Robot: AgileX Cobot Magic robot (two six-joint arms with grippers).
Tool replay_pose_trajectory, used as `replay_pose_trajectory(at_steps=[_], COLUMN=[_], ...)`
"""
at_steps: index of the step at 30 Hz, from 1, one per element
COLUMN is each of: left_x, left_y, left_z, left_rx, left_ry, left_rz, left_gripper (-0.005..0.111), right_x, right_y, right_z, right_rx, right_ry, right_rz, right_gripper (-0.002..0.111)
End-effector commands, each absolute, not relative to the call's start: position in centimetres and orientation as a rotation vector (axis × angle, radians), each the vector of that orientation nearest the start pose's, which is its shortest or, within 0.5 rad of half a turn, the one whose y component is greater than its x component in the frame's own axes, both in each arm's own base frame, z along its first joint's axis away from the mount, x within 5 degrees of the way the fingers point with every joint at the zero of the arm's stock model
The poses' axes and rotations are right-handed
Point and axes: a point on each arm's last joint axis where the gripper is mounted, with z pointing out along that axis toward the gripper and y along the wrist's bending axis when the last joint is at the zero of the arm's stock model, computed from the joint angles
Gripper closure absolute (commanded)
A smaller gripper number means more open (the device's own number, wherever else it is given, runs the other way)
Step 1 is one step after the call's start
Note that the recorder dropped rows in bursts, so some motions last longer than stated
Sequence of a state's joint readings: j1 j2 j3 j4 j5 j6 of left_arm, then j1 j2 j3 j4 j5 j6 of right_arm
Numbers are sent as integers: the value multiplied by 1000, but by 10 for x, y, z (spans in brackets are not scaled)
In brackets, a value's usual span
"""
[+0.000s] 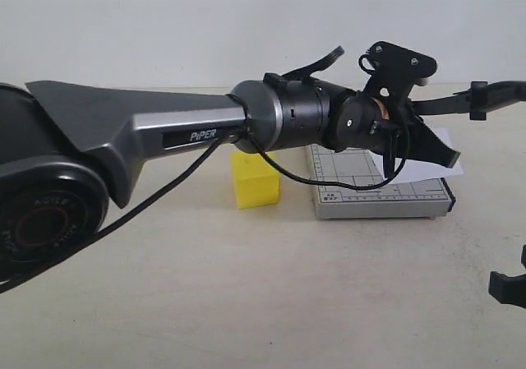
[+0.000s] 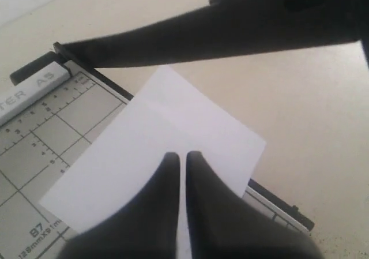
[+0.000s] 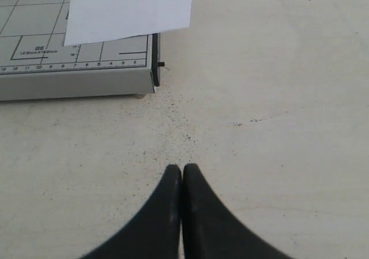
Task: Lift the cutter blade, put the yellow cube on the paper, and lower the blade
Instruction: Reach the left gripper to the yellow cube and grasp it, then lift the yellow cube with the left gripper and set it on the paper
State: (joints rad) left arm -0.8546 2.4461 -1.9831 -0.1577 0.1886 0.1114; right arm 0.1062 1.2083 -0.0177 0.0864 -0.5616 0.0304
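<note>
Below the closed, empty left gripper [image 2: 179, 155] lies a thin white paper sheet [image 2: 164, 123]; beyond it, a long black cutter blade [image 2: 230, 34] stands raised. The right gripper [image 3: 182, 168] is likewise closed, empty.

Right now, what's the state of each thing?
blade: raised
paper: flat on board, overhanging the cutting edge
cube: on table, beside board
left gripper: shut, empty, over paper
right gripper: shut, empty, over table

Cutter blade [image 2: 230, 34] stands raised above the paper [image 2: 161, 149]; yellow cube [image 1: 255, 180] sits apart.
</note>
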Motion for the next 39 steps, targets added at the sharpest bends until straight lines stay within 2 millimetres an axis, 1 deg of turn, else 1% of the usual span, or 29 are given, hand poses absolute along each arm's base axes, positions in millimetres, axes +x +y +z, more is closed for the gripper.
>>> replay_pose_trajectory(at_steps=[1,3,4,5,6,8,10,11,12,13,14,15,19,21,24,26,28,30,31,33,34,35,36,37,38,39], left_x=[359,353,349,345,341,337,327,322,315,309,304,301,294,292,291,290,288,287,286,285,285,285,287,289,293,295], left_y=[-412,-402,-394,-384,-372,-344,-309,-294,-280,-272,-269,-270,-282,-281,-276,-274,-274,-277,-279,-282,-283,-283,-286,-287,-295,-298], left_z=[161,168,170,166,164,162,157,155,154,151,148,145,131,127,125,127,129,129,129,127,126,126,130,131,137,140], left_rx=[796,729,677,628,563,413,215,83,33,28,56,96,229,195,90,36,22,48,77,103,87,44,-38,-55,-2,18], left_ry=[1939,1882,1869,1878,1886,1841,1815,1825,1799,1801,1808,1822,1962,2010,2058,2078,2094,2120,2128,2154,2162,2162,2158,2150,2115,2097], left_rz=[-578,-602,-615,-620,-618,-537,-312,-210,-38,80,138,161,54,38,49,44,30,-4,-24,-64,-84,-104,-162,-178,-205,-213], left_gripper=[102,102,102,102,102,102,102,102,102,102,102,102,102,102,102,102,100,92,85,67,37,21,-3,-3,-3,-3], right_x=[145,145,145,145,145,145,145,145,145,145,145,145,145,145,144,144,143,143,143,143,143,144,144,144,143,143], right_y=[11,11,11,11,11,11,11,11,11,11,11,11,11,11,11,11,11,11,11,11,11,11,11,11,12,13], right_z=[139,139,139,139,139,139,139,139,139,139,139,139,139,139,138,137,137,137,137,137,137,137,137,137,137,137], right_rx=[17,17,17,17,17,17,17,17,17,17,17,17,17,24,35,35,35,38,44,47,47,46,48,48,39,32], right_ry=[2116,2116,2116,2116,2116,2116,2116,2116,2116,2116,2116,2116,2116,2119,2134,2139,2142,2141,2141,2141,2141,2139,2139,2139,2140,2138], right_rz=[71,71,71,71,71,71,71,71,71,71,71,71,71,75,81,81,81,83,86,88,88,87,88,88,93,97], right_gripper=[108,108,108,108,108,108,108,108,108,108,108,108,108,108,108,108,108,108,108,108,108,108,108,108,108,108])
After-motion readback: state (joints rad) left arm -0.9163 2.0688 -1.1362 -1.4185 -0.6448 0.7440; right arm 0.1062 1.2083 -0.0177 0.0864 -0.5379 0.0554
